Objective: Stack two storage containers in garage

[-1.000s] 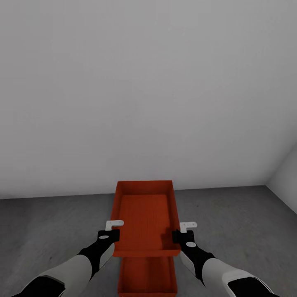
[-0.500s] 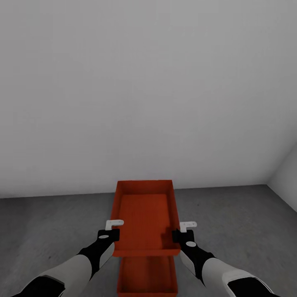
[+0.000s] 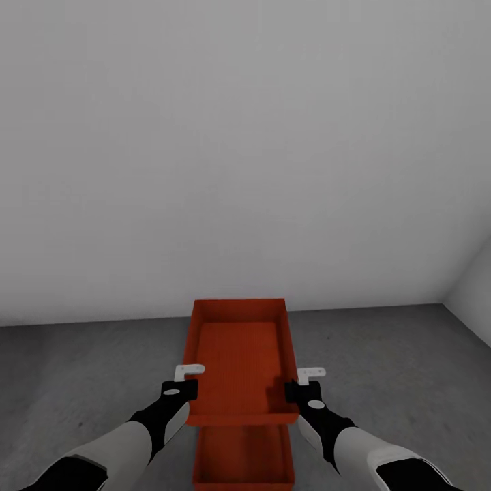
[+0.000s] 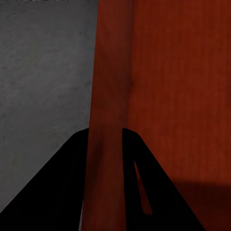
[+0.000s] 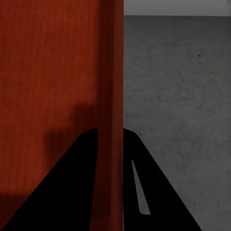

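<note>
1. We see the lower container (image 3: 243, 458) resting on the concrete floor (image 3: 95, 368), nearest us.
2. Our left gripper (image 3: 185, 382) and right gripper (image 3: 304, 383) clench the upper container's (image 3: 240, 354) side walls, jaws straddling each rim, likely to keep it level.
3. It hangs above the lower container, overhanging toward the grey wall (image 3: 239, 150), probably awaiting alignment.

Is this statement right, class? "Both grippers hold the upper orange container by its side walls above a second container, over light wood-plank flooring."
Not quite: the head view shows dark grey concrete floor, not wood planks. The left gripper and right gripper do hold the upper container above the second container.
</note>
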You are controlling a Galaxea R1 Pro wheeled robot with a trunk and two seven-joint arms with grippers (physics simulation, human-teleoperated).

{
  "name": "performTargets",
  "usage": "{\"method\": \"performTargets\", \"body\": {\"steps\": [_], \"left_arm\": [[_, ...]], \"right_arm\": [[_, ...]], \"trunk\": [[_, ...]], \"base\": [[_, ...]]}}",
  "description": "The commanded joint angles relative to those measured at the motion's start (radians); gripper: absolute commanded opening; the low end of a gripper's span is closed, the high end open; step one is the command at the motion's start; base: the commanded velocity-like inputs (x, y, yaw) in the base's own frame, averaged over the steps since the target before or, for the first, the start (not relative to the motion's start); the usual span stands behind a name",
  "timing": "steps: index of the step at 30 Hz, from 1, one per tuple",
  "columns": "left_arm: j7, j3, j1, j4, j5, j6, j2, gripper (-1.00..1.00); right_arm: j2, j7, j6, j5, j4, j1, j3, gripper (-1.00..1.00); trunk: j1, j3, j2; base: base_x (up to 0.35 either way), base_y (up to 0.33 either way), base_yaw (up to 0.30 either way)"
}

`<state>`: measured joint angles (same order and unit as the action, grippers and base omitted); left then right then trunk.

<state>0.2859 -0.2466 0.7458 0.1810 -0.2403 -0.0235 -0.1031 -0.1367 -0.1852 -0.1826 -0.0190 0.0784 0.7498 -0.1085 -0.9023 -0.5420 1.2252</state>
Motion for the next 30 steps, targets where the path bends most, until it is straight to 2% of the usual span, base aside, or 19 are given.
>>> {"method": "performTargets", "body": {"steps": [1,30], "left_arm": [[0.012,0.045,0.001,0.011,0.018,0.042,0.000,-1.00],[0.012,0.044,0.001,0.011,0.018,0.042,0.000,-1.00]], "right_arm": [[0.000,-0.081,-0.005,-0.013,-0.054,0.000,0.021,-1.00],[0.000,-0.080,-0.005,-0.012,-0.054,0.000,0.021,-1.00]], "trunk": [[-0.004,-0.004,0.008],[-0.115,-0.095,0.211]], "base": [[0.000,0.000,0.000],[0.000,0.000,0.000]]}}
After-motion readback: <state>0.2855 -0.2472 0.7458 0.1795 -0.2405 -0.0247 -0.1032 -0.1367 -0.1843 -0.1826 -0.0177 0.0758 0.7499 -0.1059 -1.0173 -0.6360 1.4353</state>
